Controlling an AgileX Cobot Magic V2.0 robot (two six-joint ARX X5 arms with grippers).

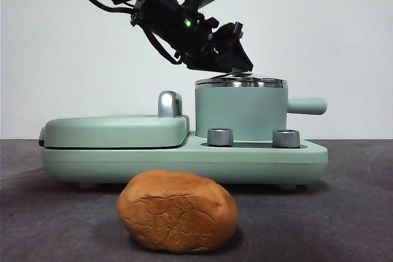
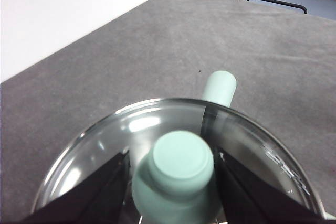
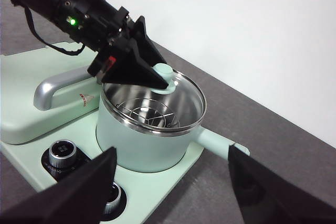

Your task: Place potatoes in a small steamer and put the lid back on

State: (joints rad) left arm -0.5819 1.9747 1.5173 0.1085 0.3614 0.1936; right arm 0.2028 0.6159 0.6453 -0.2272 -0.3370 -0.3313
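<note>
1. One potato [image 1: 177, 211] lies alone on the dark table [image 1: 356, 213] in the front view, at 7 o'clock from the single small steamer [image 1: 241, 111], which stands on a mint-green cooker base [image 1: 184, 159]. Two steel knobs [image 1: 220, 137] sit on that base in front of the pot. One lid [image 1: 241, 82] rests on the pot's rim, and the left gripper [image 1: 236, 65] comes down from 11 o'clock onto its knob. One flat grill plate [image 1: 115, 131] with a chrome handle [image 1: 170, 103] lies at 9 o'clock from the pot.

2. Two black jaws of the left gripper [image 2: 176, 182], in the left wrist view, stand either side of the lid's [image 2: 252, 145] green knob, pressed against it. One green pot handle [image 2: 219, 87] shows beyond the lid's steel rim.

3. Two jaws of the right gripper [image 3: 170, 182], in the right wrist view, stand wide apart and hold nothing, well away from the steamer [image 3: 144, 142]. The left gripper [image 3: 157, 74] clamps the lid [image 3: 181, 100] by its knob, with one wire rack [image 3: 144, 114] seen inside the pot.
</note>
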